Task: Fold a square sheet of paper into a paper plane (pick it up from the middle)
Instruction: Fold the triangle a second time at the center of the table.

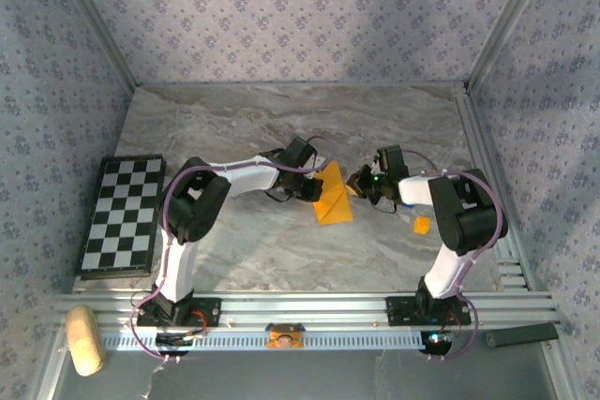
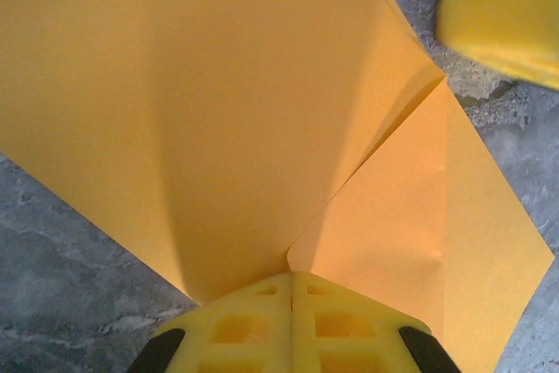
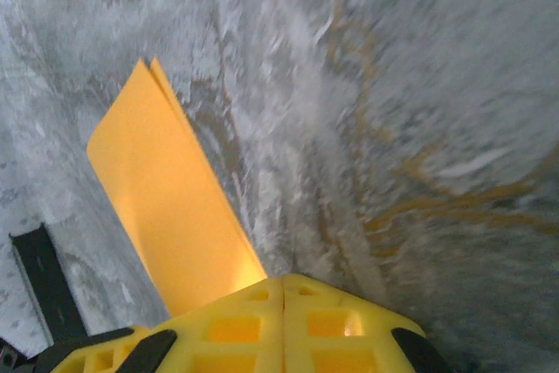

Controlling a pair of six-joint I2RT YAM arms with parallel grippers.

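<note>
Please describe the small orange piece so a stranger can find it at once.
On the marble table, look beside the right arm. The small orange piece lies there alone, far smaller than the folded orange sheet at the middle.

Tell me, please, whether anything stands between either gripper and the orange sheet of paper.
Nothing visible does. The left gripper is shut on the partly folded sheet of paper. The right gripper, just opening, is right at the paper's edge, with nothing between them. The small orange bit lies off to the side, near the right arm.
</note>
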